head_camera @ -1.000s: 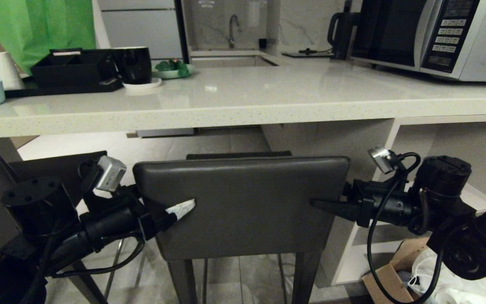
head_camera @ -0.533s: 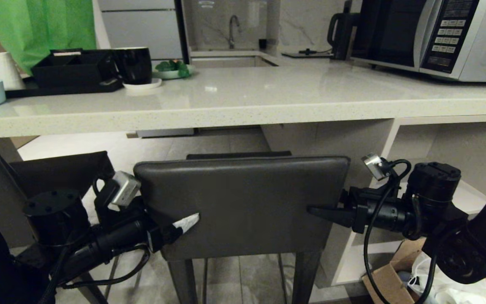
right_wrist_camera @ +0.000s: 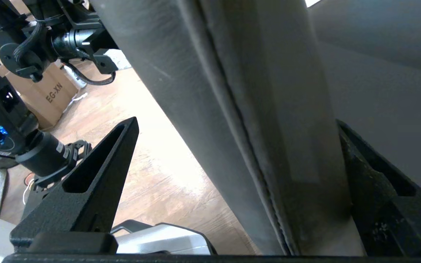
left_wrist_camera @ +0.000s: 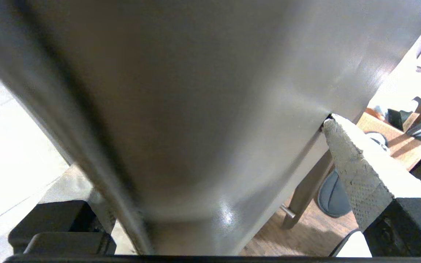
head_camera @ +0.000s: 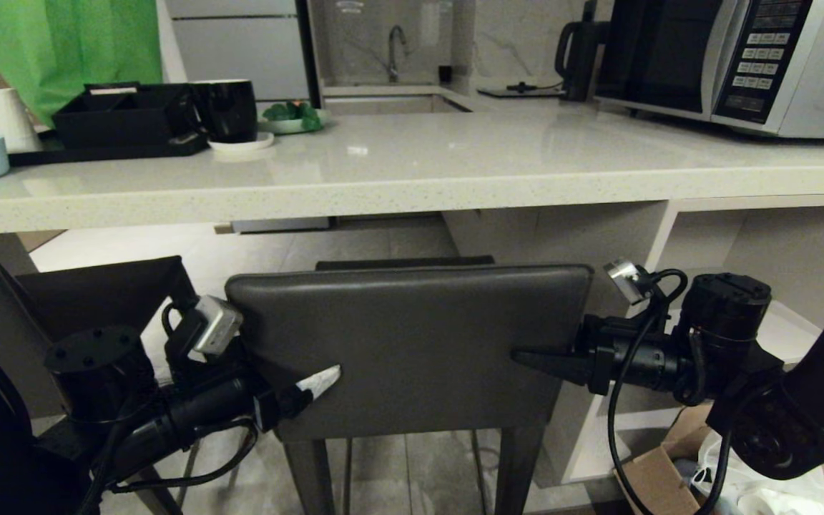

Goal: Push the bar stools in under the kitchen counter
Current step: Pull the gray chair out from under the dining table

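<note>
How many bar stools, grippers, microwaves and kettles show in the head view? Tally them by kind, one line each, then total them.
Bar stools: 2, the middle stool and the left stool
Grippers: 2, the left gripper and the right gripper, one at each side of the middle stool's backrest
Microwave: 1
Kettle: 1
Total: 6
</note>
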